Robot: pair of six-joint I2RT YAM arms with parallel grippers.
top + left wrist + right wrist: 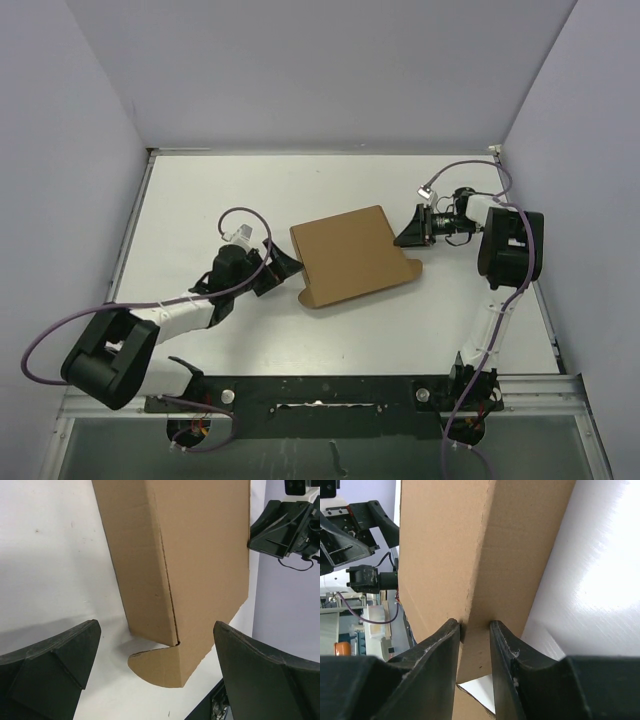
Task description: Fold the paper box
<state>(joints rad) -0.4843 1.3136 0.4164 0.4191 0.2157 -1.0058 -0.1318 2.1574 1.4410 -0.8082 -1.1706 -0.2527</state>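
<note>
The paper box is a flat brown cardboard mailer, closed, lying on the white table in the middle. A rounded tab sticks out at its near left corner. My left gripper is open at the box's left edge; in the left wrist view the box lies just ahead of the wide-apart fingers, not between them. My right gripper is at the box's right edge. In the right wrist view its fingers are closing on a thin cardboard wall of the box.
The white table is walled by lilac panels at the back and both sides. A black rail with the arm bases runs along the near edge. My right gripper also shows in the left wrist view.
</note>
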